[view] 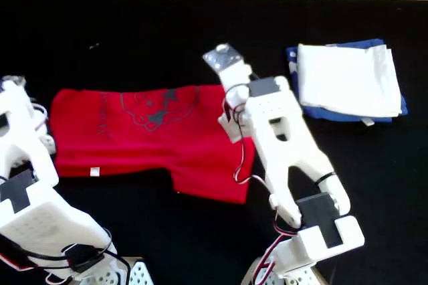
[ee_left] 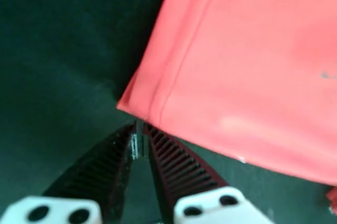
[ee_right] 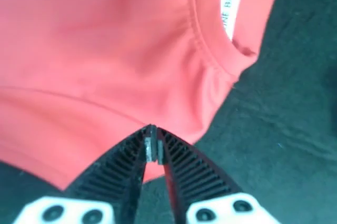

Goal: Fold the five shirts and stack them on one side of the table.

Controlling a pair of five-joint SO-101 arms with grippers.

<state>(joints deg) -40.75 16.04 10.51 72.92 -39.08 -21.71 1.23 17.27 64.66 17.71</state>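
Right fingers (ee_right: 122, 165) closed above red shirt (ee_right: 105, 50), left fingers (ee_left: 105, 165) closed at its corner

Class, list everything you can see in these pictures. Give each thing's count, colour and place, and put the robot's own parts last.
red shirt: 1, red with a dark print, spread across the middle of the table.
white shirt: 1, white, folded, lying on the blue shirt on the right arm's side.
blue shirt: 1, blue, folded, under the white shirt.
table: 1, black, under everything.
left arm: 1, white, beside one end of the red shirt.
right arm: 1, white, over the other end.
left pincer: 1, black, shut, at a corner of the red shirt.
right pincer: 1, black, shut, over the red shirt near its collar.
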